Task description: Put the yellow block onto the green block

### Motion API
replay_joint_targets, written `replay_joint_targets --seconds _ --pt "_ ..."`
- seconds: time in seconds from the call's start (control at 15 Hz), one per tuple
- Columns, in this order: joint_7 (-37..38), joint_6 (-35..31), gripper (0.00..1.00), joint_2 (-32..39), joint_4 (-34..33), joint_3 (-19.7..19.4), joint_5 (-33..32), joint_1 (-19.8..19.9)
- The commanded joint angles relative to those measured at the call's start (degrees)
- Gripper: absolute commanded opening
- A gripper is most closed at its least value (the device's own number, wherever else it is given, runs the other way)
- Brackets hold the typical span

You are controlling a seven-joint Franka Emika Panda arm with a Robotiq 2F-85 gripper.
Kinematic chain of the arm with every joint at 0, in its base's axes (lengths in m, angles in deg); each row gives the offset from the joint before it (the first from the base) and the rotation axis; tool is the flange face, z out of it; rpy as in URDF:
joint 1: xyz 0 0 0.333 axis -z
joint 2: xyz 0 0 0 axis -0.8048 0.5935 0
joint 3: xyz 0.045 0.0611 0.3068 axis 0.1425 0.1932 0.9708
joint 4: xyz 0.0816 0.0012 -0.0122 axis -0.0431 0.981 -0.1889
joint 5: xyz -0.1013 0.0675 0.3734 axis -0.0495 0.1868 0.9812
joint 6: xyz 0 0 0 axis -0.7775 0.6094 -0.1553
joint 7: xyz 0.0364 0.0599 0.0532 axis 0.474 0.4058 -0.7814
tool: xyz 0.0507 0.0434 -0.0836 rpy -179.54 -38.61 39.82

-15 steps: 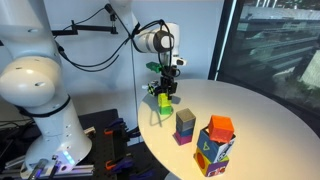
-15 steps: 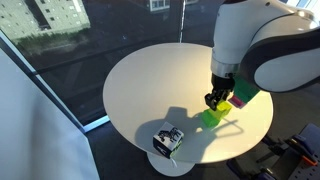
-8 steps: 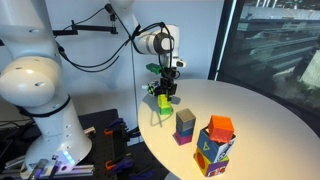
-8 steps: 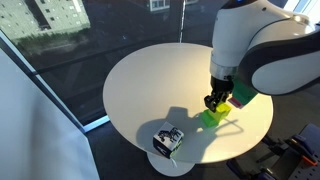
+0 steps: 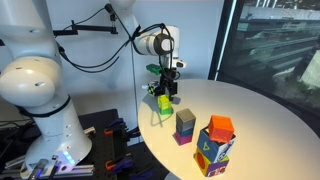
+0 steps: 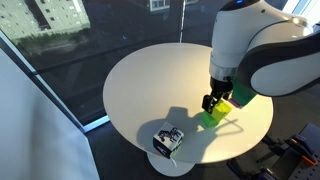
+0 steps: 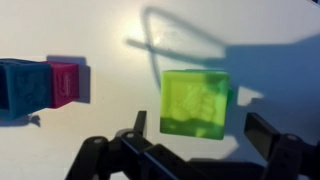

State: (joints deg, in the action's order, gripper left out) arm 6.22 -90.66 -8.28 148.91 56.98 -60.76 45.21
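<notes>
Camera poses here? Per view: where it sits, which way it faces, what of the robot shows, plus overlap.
Exterior view: well above table height beside the robot's base, facing across the table; base, arm and hand show.
Exterior view: high up, looking down on the table; arm and hand show.
Wrist view: on the wrist, straight down at the green block; only the open fingers show.
Shared: all three see that block beneath the hand.

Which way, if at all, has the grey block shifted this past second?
No. The grey block keeps the same gap to the orange block and the table edge in an exterior view.
</notes>
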Motion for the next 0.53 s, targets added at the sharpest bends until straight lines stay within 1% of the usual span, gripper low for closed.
replay_joint_targets --seconds 0.0,0.47 --pt "-1.2 0.6 1.00 -1.8 0.5 -0.1 -0.1 0.3" --pt "-7.0 1.1 1.00 -5.8 0.9 -0.3 4.1 1.9"
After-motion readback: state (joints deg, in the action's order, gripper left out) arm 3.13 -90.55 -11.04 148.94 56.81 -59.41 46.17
